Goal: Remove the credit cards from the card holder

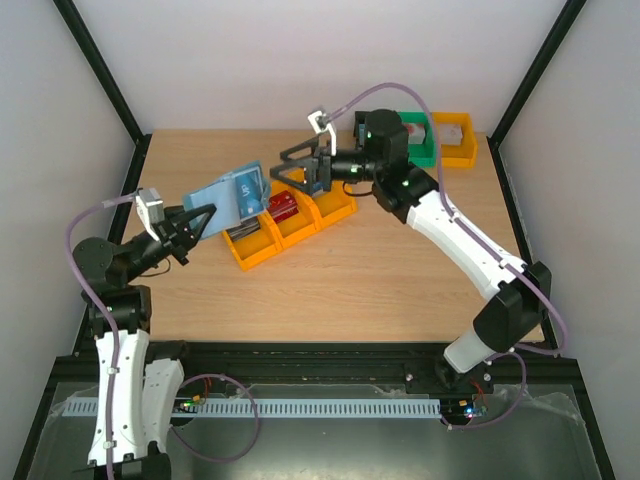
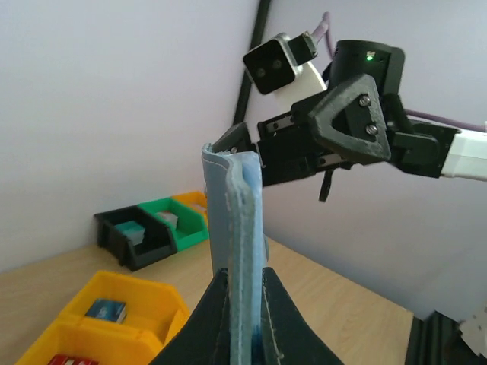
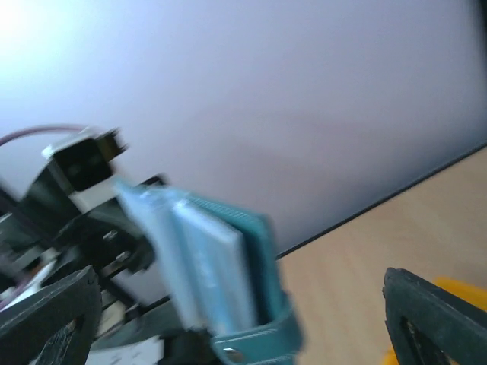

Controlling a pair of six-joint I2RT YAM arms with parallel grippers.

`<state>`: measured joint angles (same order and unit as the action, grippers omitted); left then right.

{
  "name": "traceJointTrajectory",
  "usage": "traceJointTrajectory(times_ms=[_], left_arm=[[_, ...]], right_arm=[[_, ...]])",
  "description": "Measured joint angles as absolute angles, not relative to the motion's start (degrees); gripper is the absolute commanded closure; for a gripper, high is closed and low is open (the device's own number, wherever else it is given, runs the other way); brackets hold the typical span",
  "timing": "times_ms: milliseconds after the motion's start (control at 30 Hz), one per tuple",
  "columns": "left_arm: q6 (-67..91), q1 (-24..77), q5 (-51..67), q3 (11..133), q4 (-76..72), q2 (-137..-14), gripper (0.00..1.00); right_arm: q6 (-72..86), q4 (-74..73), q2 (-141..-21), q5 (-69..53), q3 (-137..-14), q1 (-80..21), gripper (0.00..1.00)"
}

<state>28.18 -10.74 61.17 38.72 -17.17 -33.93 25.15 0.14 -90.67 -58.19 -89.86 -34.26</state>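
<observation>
Card holder [image 1: 232,195], light blue, was held aloft over the left half of the counter [image 1: 400,290]. It was clamped by its lower edge in the left jaws, which were closed tight on it. In the left wrist view it was seen edge-on and upright, stitched seam uppermost. The right jaws were spread wide with nothing between them, just beyond the holder's far end. Print was noted on the holder's face, too small to be read. In the blurred right wrist view a teal strap with a snap stud was seen at its lower corner.

Credit cards:
- A red card [image 1: 283,207] was seen in the middle of three joined yellow bins [image 1: 255,252].
- A dark card [image 1: 245,231] was seen in the bin left of it.
- A blue-faced card [image 2: 105,309] was seen in a yellow bin, markings illegible.

Whether any cards sat inside the holder could not be told.
</observation>
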Motion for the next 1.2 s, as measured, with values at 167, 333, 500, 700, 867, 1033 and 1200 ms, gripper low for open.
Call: traceJointTrajectory(times_ms=[167,333,500,700,867,1033,1200], left_arm=[[28.4,-8.6,64.5,40.2,-19.5,-33.9,0.98],[28.4,-6.8,66.2,40.5,-20.0,-33.8,0.97],[28.5,-6.0,66.7,40.6,-20.0,-32.8,0.98],[28.6,-5.6,67.0,40.6,-20.0,-31.5,0.98],[29.7,-5.4,65.4,40.6,-18.8,-31.1,0.68],[29.1,-5.9,49.5,40.5,-12.5,-29.7,0.45],[28.8,-9.5,32.1,39.6,-4.0,-30.5,0.48]], right_arm=[[28.4,6.3,-86.5,-64.4,-83.6,-38.6,0.02],[28.3,7.2,-84.1,-64.6,-81.3,-40.7,0.00],[28.1,6.8,-84.1,-64.4,-80.9,-42.2,0.29],[31.2,8.5,-84.1,-64.8,-79.4,-42.9,0.90],[32.8,9.8,-83.4,-64.2,-77.9,-43.2,0.98],[31.0,4.9,-80.9,-55.4,-77.5,-43.4,0.98],[29.7,-8.1,-81.4,-35.2,-81.0,-43.9,0.98]])
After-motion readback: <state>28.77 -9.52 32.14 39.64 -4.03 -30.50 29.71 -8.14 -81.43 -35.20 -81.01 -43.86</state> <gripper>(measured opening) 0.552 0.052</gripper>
